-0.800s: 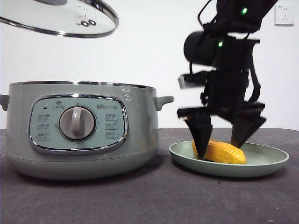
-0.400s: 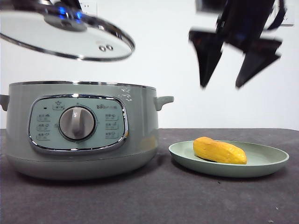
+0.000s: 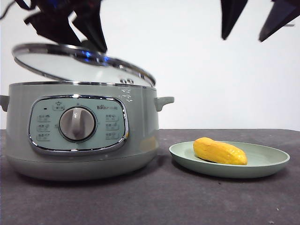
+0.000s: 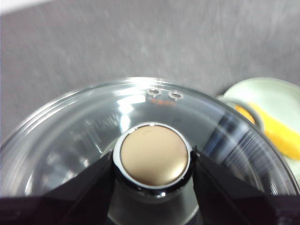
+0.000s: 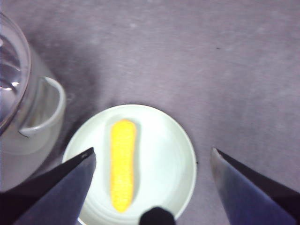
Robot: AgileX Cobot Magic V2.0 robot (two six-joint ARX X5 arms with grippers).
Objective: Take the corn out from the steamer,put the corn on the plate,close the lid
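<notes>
Left end effector hides lid knob.

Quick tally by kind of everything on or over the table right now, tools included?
Corn: 1, lying on the plate
Plate: 1
Steamer: 1
Lid: 1, tilted over the steamer, held by its knob
Tools: 2, left tool shut on the knob, right tool open above the plate
Total: 6
</notes>
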